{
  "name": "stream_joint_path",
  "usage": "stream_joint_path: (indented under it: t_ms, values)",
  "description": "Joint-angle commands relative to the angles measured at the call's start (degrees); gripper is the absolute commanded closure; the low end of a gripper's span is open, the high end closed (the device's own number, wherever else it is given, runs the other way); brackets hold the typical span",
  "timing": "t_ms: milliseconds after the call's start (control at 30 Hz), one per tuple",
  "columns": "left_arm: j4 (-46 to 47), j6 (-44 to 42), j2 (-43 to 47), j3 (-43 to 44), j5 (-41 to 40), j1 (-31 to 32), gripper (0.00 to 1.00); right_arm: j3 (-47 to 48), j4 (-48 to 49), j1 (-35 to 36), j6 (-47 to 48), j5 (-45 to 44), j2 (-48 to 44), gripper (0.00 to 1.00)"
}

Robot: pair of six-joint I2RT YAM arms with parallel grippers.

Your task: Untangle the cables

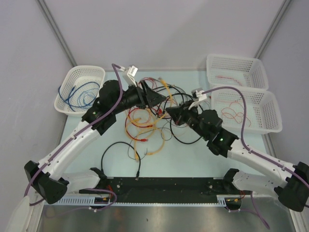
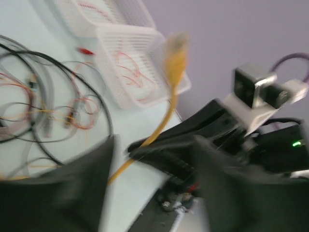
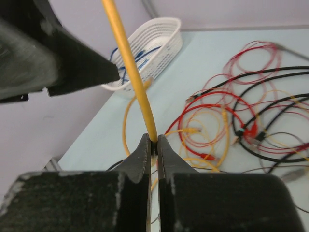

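Top view: cables (image 1: 149,123) heaped mid-table, red, yellow and black loops crossing. Left gripper (image 1: 155,98) and right gripper (image 1: 170,112) meet nose to nose over the heap's far side. Left wrist, blurred: own fingers (image 2: 63,193) stand apart, gripping nothing; yellow cable (image 2: 175,72) rises past them, plug uppermost. Right wrist: jaws together, pinching that yellow cable low on its straight run, more yellow lying among red loops below. Judgement: 1 strand, 1 grip. Right should draw it away slowly, left backing clear; stop if red loops lift too.
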State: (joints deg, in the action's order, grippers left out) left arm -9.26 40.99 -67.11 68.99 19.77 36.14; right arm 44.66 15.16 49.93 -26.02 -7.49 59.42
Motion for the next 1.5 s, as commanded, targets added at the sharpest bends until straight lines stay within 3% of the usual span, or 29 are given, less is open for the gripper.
stream_joint_path:
  t_ms: [0,100,267,433,667,900,1033,1067,1100,1133,1167,1233,1333,1467]
  values:
    - [-7.6,-1.79,6.63,0.62,-12.71,-1.77,0.0,6.37,-8.36,-6.41,-0.26,-4.73,-7.03,1.0]
    - [-6.14,-0.92,12.07,-2.62,-18.71,-4.32,0.0,9.3,-18.05,-17.21,-1.92,-1.24,-8.17,1.0]
    - [-2.44,0.23,16.57,-9.82,-19.33,-5.03,0.0,9.82,-15.43,-39.07,-9.91,6.86,-6.87,1.0]
    - [-4.1,1.37,17.19,-14.14,-16.87,-5.03,0.0,12.11,-6.13,-45.0,-16.05,3.71,0.51,1.0]
    - [-5.25,1.63,17.81,-20.2,-16.17,-5.03,0.0,15.97,-3.47,-52.91,-17.75,-5.69,10.97,1.0]
    - [-4.28,0.41,14.65,-21.97,-16.17,-5.03,0.01,20.19,5.66,-56.0,-18.8,-4.38,24.06,1.0]
    - [-4.63,-0.65,12.36,-21.62,-16.08,-5.03,0.0,28.69,5.06,-56.17,-17.4,-1.75,33.37,1.0]
    - [-4.54,-0.74,12.09,-21.71,-16.34,-5.03,0.0,31.07,4.27,-56.26,-16.88,0.08,37.66,0.96]
    - [-4.37,-0.74,11.83,-21.88,-16.43,-5.03,0.0,33.88,1.05,-56.26,-16.52,1.15,40.66,0.82]
    - [-4.28,-0.83,11.31,-22.23,-16.43,-5.03,0.0,41.83,-1.86,-56.26,-15.56,2.03,43.13,0.48]
    - [-3.93,-0.91,10.95,-22.32,-16.34,-5.03,0.0,45.65,-9.19,-55.83,-15.03,1.17,45.41,0.37]
    - [-4.1,-0.83,10.08,-22.41,-16.17,-5.03,0.0,51.99,-13.82,-55.04,-13.54,-1.03,50.52,0.2]
    - [-4.28,-0.91,9.46,-22.41,-15.82,-5.03,0.0,52.02,-11.3,-54.06,-13.53,-4.11,49.57,0.0]
    - [-4.02,-0.22,9.72,-22.67,-15.38,-5.03,0.0,48.77,-10.24,-53.36,-13.44,-5.35,45.45,0.0]
